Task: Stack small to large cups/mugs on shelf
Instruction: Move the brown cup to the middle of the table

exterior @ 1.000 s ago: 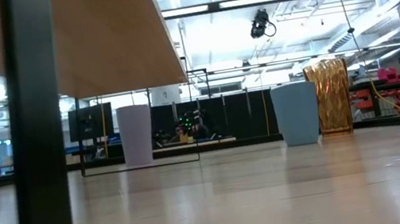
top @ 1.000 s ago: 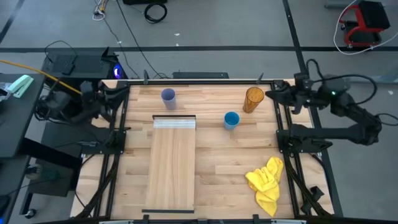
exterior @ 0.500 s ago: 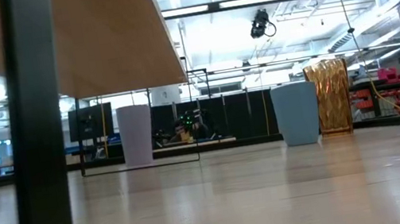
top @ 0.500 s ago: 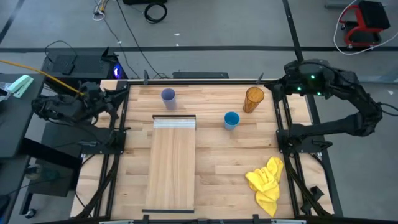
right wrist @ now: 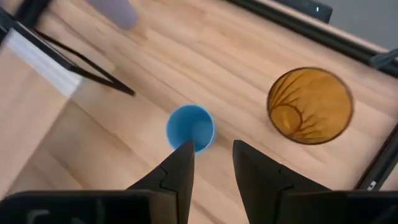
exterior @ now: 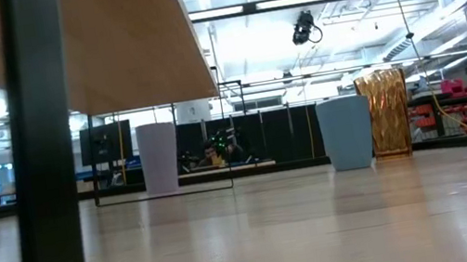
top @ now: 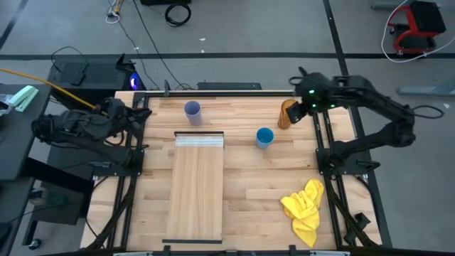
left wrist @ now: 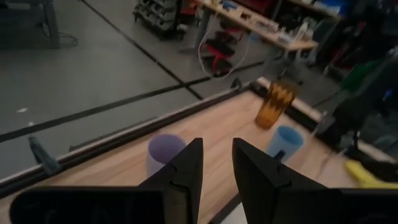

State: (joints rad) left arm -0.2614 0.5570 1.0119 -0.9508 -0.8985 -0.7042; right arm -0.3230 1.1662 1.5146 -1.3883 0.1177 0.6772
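Three cups stand upright on the table, none yet on the shelf (top: 199,186), which lies lengthwise down the middle with its white strip at the far end; going left to right, the left gripper (top: 142,112) is coming down at the table's nine o'clock edge, fingers a narrow gap apart and holding nothing, aimed toward the lavender cup (top: 192,110) at eleven o'clock, likely its job later; the blue cup (top: 264,137) sits just right of the shelf's far end, near centre; the amber tumbler (top: 286,116) stands at one o'clock, close behind the blue one; the right gripper (top: 301,91) hovers high just above and beside the tumbler, fingers parted and empty, looking down into both cups, so I judge it is choosing a first pick; a yellow cloth (top: 304,210) lies crumpled at four o'clock, out of the way.
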